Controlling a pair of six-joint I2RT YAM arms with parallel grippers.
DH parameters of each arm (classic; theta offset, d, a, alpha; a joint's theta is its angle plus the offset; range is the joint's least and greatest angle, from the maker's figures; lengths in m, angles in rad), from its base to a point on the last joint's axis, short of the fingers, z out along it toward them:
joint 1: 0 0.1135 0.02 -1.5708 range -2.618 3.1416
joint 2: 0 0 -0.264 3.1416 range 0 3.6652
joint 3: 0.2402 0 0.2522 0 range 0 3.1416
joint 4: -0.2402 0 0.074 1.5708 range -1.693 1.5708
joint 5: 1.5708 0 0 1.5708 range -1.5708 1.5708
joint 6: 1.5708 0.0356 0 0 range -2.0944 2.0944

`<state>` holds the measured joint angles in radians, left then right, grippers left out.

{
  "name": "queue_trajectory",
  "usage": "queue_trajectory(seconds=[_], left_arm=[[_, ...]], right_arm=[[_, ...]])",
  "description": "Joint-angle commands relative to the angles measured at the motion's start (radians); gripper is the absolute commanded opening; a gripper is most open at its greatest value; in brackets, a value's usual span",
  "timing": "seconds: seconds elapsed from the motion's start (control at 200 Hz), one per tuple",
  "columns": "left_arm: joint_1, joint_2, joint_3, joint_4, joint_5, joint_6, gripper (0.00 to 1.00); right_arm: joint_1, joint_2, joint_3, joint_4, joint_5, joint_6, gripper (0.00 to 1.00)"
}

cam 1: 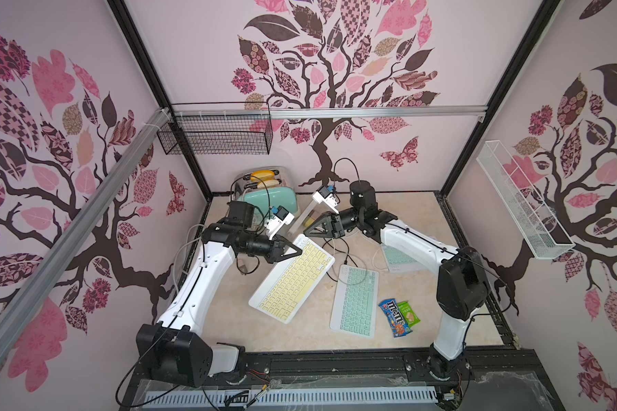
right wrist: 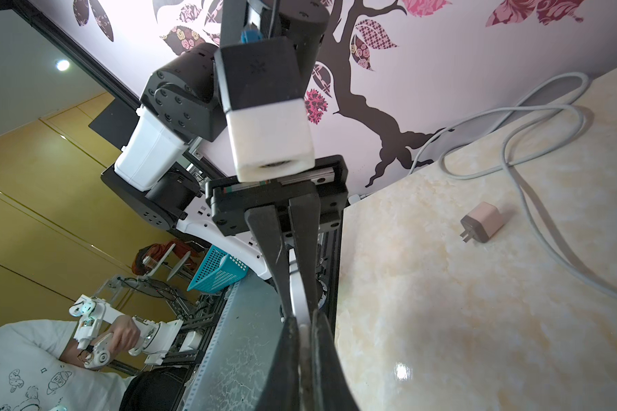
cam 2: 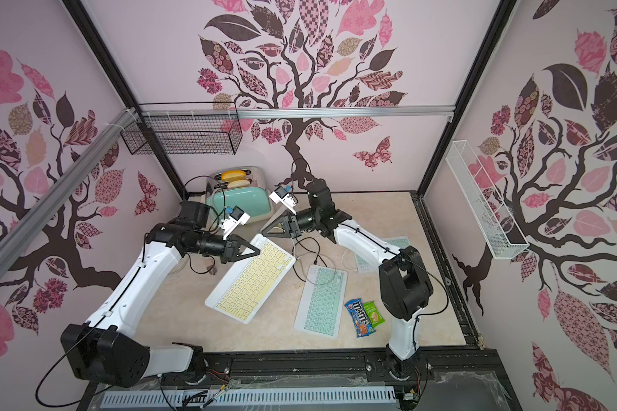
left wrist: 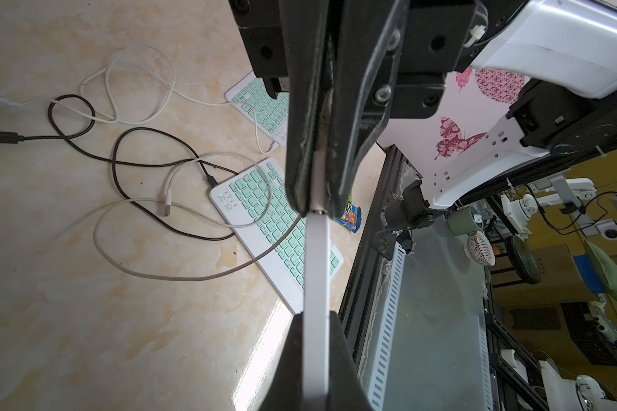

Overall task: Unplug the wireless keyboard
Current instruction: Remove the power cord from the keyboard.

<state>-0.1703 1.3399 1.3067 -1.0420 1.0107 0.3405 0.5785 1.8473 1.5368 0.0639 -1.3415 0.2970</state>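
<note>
Left wrist view: plug clamped, keyboard braced, pull line runs to the far side

Left wrist view shows the left jaws closed on the thin white edge of the yellow keyboard [left wrist: 316, 270]. The right jaws face them and are closed on the white plug [left wrist: 318, 178] seated in that same edge. A pale cable [left wrist: 179, 277] trails from the plug onto the tabletop [left wrist: 86, 338].

In both top views the keyboard is held up above mid-tabletop, its long axis running from near-left to far-right. The left jaws hold its far-left corner, and the right jaws sit just beyond, farther off and slightly right.

The plug looks to lie in line with the gripped edge. The draw should therefore go straight away from the left jaws, toward the far side. A sideways tug would likely lever the port.
</note>
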Motion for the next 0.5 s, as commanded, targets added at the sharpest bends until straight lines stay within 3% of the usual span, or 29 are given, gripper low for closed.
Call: queue_trajectory(seconds=[0.0,0.125,0.49], left_arm=[[-0.004,-0.015,-0.002,0.011,0.014,-0.005,0.00],[-0.003,-0.020,-0.008,0.011,-0.010,-0.010,0.00],[-0.004,-0.040,-0.035,0.031,-0.058,-0.051,0.00]], right_arm=[[0.005,0.000,0.044,-0.060,-0.011,-0.055,0.00],[-0.023,-0.003,0.086,-0.218,-0.030,-0.172,0.00],[-0.086,-0.048,0.070,-0.253,-0.017,-0.214,0.00]])
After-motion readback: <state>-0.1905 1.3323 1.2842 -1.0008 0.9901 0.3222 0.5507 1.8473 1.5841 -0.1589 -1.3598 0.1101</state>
